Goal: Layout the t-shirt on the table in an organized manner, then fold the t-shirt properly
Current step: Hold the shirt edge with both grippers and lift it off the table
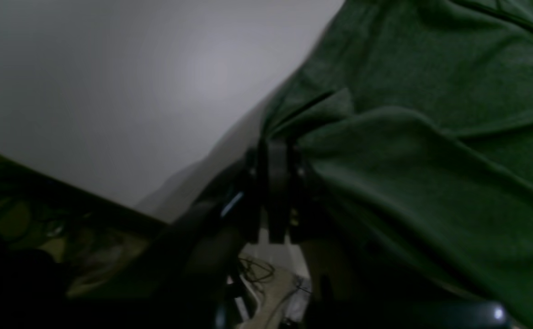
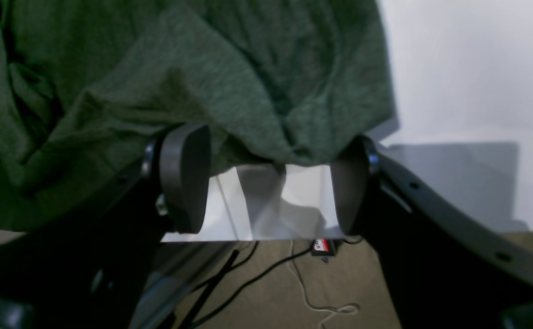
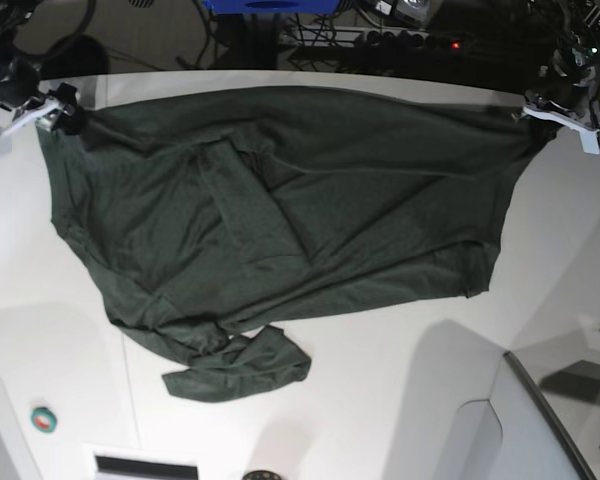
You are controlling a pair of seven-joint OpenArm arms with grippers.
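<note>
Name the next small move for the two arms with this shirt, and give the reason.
Probably shut the right pincer on the shirt hem. Its jaws stand open around the cloth edge, while the left pincer is already shut on its corner. The shirt lies stretched between both on the table, with a sleeve bunched at the front.

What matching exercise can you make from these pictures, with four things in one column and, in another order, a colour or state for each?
Column one:
1. t-shirt
2. table
3. left gripper
4. right gripper

Column two:
A. jaws wide open
B. dark green, spread out but wrinkled
C. glossy white
D. jaws shut on the shirt's edge

Pairs: 1-B, 2-C, 3-D, 4-A
</note>
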